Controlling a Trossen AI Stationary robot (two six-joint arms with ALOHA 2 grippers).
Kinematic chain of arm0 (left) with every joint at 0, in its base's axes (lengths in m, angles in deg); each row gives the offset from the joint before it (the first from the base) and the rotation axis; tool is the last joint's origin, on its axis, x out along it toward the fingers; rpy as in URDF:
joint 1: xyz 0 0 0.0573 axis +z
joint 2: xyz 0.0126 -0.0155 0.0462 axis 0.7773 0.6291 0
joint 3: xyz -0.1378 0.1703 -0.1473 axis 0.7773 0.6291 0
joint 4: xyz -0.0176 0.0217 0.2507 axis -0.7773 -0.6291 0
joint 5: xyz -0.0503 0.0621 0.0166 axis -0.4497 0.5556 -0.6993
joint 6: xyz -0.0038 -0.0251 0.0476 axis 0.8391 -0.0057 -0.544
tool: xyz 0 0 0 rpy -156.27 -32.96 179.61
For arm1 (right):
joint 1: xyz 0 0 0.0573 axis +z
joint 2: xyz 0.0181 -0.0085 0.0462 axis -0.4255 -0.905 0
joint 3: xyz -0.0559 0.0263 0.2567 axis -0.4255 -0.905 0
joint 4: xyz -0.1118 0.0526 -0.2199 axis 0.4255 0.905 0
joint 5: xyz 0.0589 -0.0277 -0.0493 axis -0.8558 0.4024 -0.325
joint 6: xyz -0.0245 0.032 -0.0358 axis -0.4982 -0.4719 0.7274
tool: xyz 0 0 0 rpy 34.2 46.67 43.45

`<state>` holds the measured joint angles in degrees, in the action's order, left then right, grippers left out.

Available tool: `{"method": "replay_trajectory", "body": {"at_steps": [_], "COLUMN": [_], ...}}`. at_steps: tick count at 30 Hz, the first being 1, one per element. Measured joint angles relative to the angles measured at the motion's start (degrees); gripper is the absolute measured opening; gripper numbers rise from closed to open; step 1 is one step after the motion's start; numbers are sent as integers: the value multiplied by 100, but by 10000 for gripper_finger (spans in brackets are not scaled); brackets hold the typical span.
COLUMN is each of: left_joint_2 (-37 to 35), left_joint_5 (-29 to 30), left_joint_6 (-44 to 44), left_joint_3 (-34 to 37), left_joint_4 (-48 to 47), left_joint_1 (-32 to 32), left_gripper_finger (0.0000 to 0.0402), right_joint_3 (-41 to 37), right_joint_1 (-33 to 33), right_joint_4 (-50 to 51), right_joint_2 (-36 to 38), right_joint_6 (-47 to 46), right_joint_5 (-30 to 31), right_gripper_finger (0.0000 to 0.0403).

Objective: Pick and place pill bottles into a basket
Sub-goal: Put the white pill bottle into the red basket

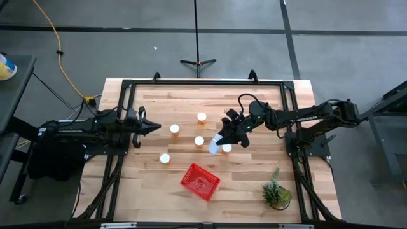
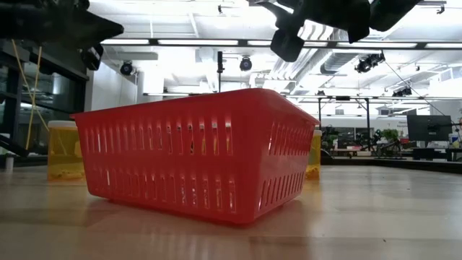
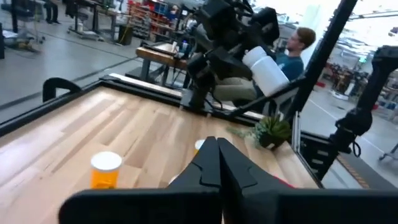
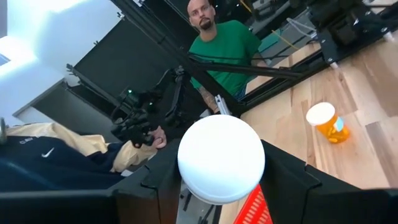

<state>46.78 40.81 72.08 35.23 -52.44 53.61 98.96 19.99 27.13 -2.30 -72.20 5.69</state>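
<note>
My right gripper [image 1: 222, 136] is above the table's middle, shut on a pill bottle [image 1: 214, 145] whose white cap [image 4: 221, 158] fills the right wrist view. Several more white-capped amber bottles stand upright on the table, among them one [image 1: 174, 129] near my left gripper, one [image 1: 199, 140] at mid-table and one [image 1: 227, 148] under my right gripper. The red mesh basket [image 1: 200, 181] sits on the table nearer the front edge and fills the low view [image 2: 195, 162]. My left gripper [image 1: 152, 127] is shut and empty at the table's left, its fingers pointing right [image 3: 214, 163]. My right gripper pinches the bottle between its two fingers [image 4: 291, 180], one on either side just behind the cap; the cap hides the body and the exact place of contact. The bottle is lifted clear of the table and tilted, base toward the near left [image 3: 267, 70].
A green potted plant [image 1: 276, 191] stands at the near right corner. The black frame rails [image 1: 127, 89] run round the table's edges. People sit beyond the table [image 4: 224, 46]. In the low view, two bottles [image 2: 65, 148] [image 2: 313, 155] show behind the basket.
</note>
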Motion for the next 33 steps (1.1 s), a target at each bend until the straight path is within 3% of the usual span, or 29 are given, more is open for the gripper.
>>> {"method": "replay_trajectory", "body": {"at_steps": [5,9,15,23,27,33], "left_joint_2": [0,-2,-3,-77,-363,-1182], "left_joint_5": [301,34,16,-115,31,36], "left_joint_6": [-192,-339,-278,-297,-288,-192], "left_joint_3": [0,0,0,0,12,403], "left_joint_4": [3,-81,-309,-515,-944,-809], "left_joint_1": [2,2,0,2,0,2], "left_gripper_finger": [57,22,37,23,23,23], "right_joint_3": [-2,-1,0,-1,-2,0], "right_joint_1": [0,-2,-2,-1,-2,0], "right_joint_4": [0,0,0,0,-2,-7], "right_joint_2": [0,0,0,0,0,0], "right_joint_6": [36,132,211,276,295,337], "right_joint_5": [71,166,246,318,370,422], "right_gripper_finger": [170,170,170,170,170,170]}}
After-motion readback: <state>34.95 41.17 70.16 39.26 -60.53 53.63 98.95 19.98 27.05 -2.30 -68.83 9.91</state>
